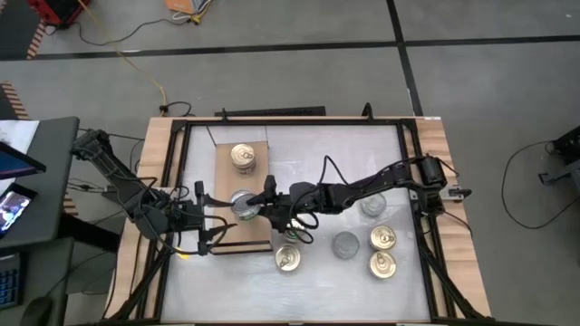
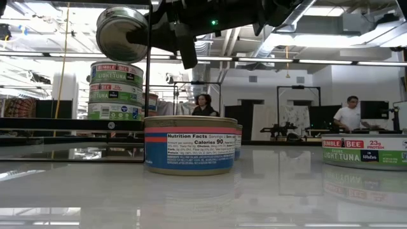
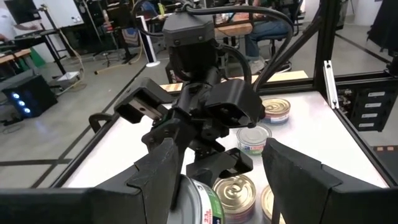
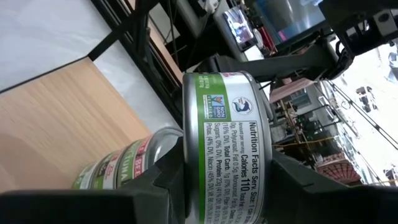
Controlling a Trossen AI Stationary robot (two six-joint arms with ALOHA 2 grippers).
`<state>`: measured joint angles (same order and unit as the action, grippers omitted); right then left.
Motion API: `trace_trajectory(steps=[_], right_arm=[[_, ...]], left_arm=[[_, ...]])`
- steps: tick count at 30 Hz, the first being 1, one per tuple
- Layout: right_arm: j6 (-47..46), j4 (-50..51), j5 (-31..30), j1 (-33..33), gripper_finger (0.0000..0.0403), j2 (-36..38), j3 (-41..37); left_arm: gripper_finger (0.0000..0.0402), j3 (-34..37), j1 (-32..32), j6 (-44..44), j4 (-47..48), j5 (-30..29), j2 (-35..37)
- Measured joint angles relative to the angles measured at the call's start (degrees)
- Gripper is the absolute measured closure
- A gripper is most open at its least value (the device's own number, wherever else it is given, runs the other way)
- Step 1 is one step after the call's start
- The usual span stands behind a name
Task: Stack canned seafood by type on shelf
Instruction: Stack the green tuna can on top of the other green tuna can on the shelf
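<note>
Hovering above the shelf (image 1: 243, 195), the right tool (image 1: 263, 206) grips a green-labelled tin (image 4: 225, 146) turned on its side, its flat faces upright; the silver-topped stack (image 1: 243, 206) lies lower and off to one side, so the tin needs levelling. The left tool (image 1: 201, 222), nearer the shelf's edge, stands released and empty. Loose tins (image 1: 381, 252) rest on the white table (image 1: 326, 281), with people in the room beyond.

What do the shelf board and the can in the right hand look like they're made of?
Shelf: looks like wood, matte light tan, faint grain showing.
Held can, clamped in the right hand: probably metal, given its shiny silver-grey end in the low view, with a glossy green-and-white label.
</note>
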<state>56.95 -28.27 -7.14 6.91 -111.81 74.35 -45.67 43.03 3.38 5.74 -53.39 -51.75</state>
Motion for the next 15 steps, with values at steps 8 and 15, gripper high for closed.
trace_trajectory(steps=[8, 15], right_arm=[[-0.1, 0.4, 1.3, -0.6, 0.0228, 0.0, 0.0], [-3.4, 0.3, 1.3, -1.3, 0.0228, 0.0, 0.0]], left_arm=[[0.0178, 0.0, 0.0, -0.7, -0.1, 0.0, 0.0], [0.0178, 0.0, 0.0, -0.7, -0.1, 0.0, 0.0]])
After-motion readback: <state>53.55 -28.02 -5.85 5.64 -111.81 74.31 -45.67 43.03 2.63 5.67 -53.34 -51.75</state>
